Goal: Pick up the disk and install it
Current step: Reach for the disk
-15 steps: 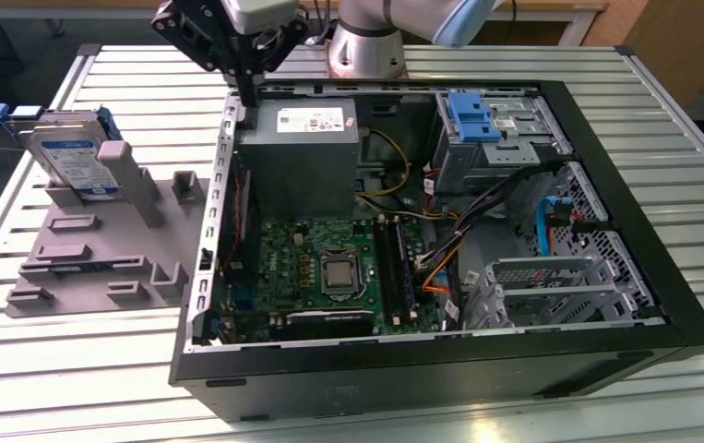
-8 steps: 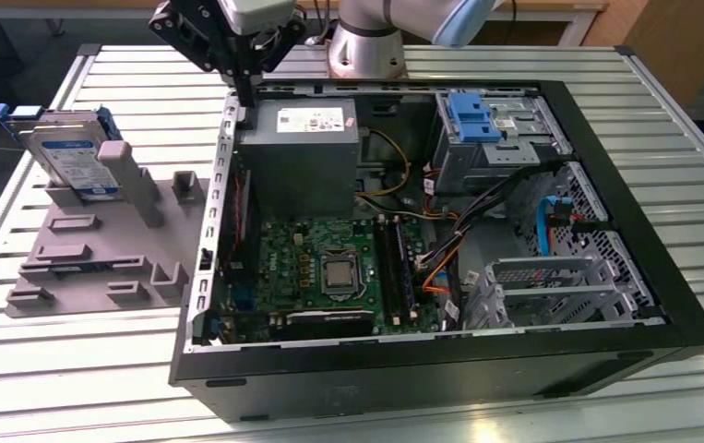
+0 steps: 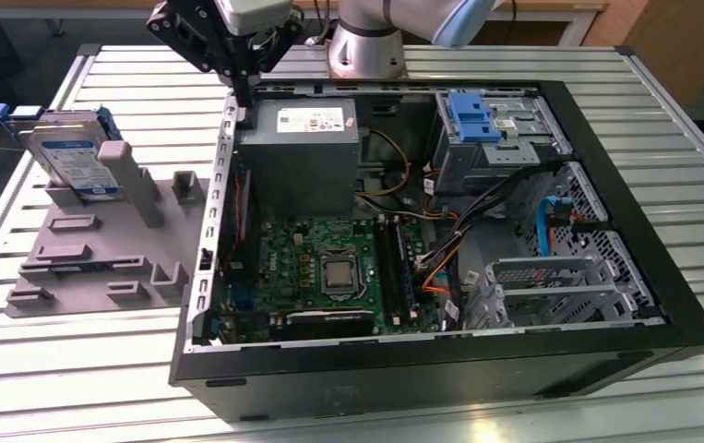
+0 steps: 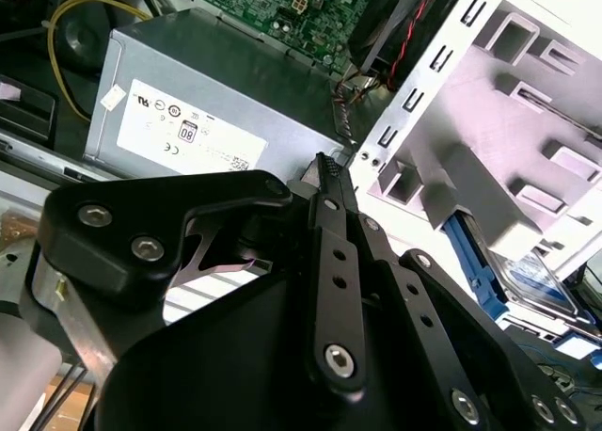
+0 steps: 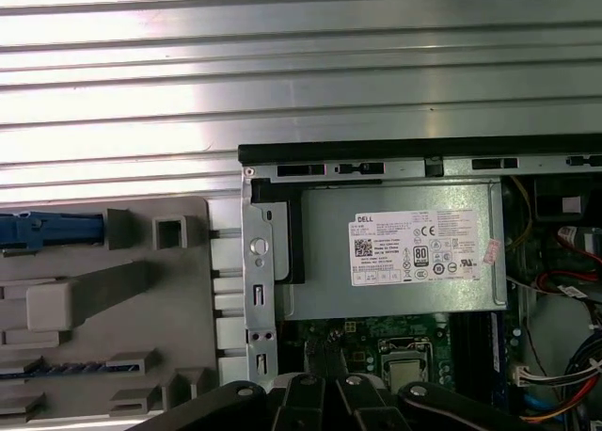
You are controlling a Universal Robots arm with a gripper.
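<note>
The disk is a silver drive with a white-and-blue label and blue side rails. It stands tilted on edge in a grey holder at the exterior view's left. Its label shows in the second wrist view, and its blue rail shows in the first wrist view. My black gripper hangs above the computer case's wall, beside the grey power supply and to the right of the disk. Its fingers are shut together with nothing between them, and they also show in the first wrist view.
The open black computer case lies on a slatted metal table. Inside it are a green motherboard, cables, a metal drive cage and a blue bracket in the far bay. The grey holder has one tall upright post and several low slots.
</note>
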